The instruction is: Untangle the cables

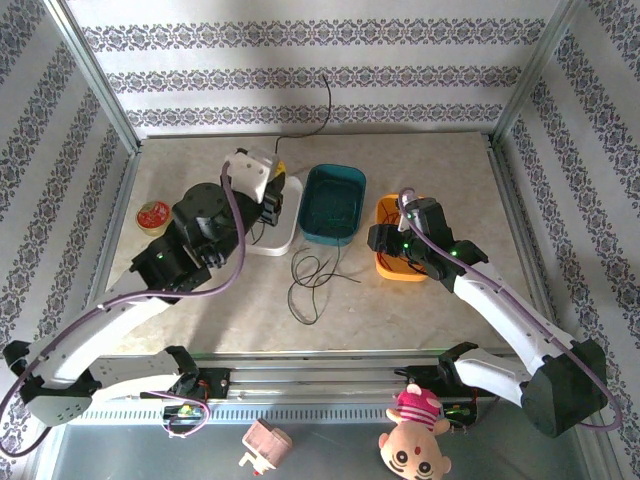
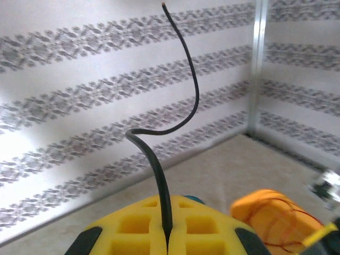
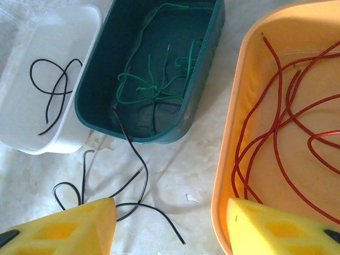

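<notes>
My left gripper [image 2: 167, 234] is shut on a black cable [image 2: 159, 180], which rises from the yellow pads and curls up toward the back wall. From above, that gripper [image 1: 272, 195] hovers over the white tray [image 1: 283, 240], and its cable [image 1: 328, 100] arcs against the wall. More black cables [image 1: 315, 275] lie looped on the table ahead of the trays. My right gripper [image 3: 170, 228] is open above the table between these black strands [image 3: 133, 180] and the orange tray [image 3: 228, 159]. Red cables [image 3: 287, 122] lie in the orange tray, green cables [image 3: 154, 85] in the teal tray [image 3: 204, 101], and a black cable [image 3: 56, 90] in the white tray [image 3: 21, 79].
A small red-filled round dish [image 1: 153, 215] sits at the table's left edge. Patterned walls with metal posts close in the back and sides. In front of the arm bases lie a pink toy [image 1: 265, 445] and a doll [image 1: 415, 430].
</notes>
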Robot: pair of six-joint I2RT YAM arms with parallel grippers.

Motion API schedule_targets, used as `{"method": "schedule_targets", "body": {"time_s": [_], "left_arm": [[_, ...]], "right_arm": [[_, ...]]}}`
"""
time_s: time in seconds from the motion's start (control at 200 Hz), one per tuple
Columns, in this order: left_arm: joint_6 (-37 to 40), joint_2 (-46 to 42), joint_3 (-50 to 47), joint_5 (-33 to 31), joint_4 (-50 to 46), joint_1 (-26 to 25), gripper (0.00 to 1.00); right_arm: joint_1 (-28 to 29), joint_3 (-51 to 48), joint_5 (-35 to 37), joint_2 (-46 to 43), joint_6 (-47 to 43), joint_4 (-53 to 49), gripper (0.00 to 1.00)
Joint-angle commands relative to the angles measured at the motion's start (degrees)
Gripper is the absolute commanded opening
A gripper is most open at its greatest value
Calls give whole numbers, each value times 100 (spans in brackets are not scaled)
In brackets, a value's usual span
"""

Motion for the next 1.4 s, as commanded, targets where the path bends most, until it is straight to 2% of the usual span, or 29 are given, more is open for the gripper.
{"method": "schedule_targets", "body": {"time_s": [0.0,0.055,0.11,0.25,0.405,0.465,0.73,0.85,0.979,1.074,1.164,1.284,1.394], "left_arm": [[476,619,515,-1159,376,35,0],[323,977,895,-1480,-26,236,0],[-115,1240,1175,-1357,-459,570,0],[-1300,1574,1194,-305,-842,1479,0],[-2200,1855,690,427,-1135,2059,0],[-2577,1943,314,977,-1178,2265,0],[-3063,2058,-1164,2289,-634,2333,0],[-3192,2131,-1414,2574,-451,2340,0],[-3180,2394,-1208,2891,-437,2337,0],[-3013,2367,-858,2398,-646,2331,0],[-2553,2200,-376,1430,-1082,2333,0],[-1877,1969,333,-161,-1869,2325,0],[-1167,1648,592,-1213,-2026,2336,0]], "right_arm": [[-64,21,-46,-36,-151,60,57],[-68,50,-86,-22,-175,56,57],[-64,61,-134,-23,-197,50,57],[-63,70,-219,-38,-240,3,57],[-63,11,-220,-150,-311,-111,57],[-63,-13,-226,-181,-333,-140,57],[-54,-38,-375,-132,-394,-146,57],[-54,-14,-356,-69,-358,-112,57],[-45,0,-351,-27,-343,-67,57],[-37,9,-360,-36,-330,-81,57],[-37,-17,-336,-93,-336,-114,57],[-45,-69,-222,-205,-357,-185,57],[-63,-148,-142,-314,-372,-194,57]]}}
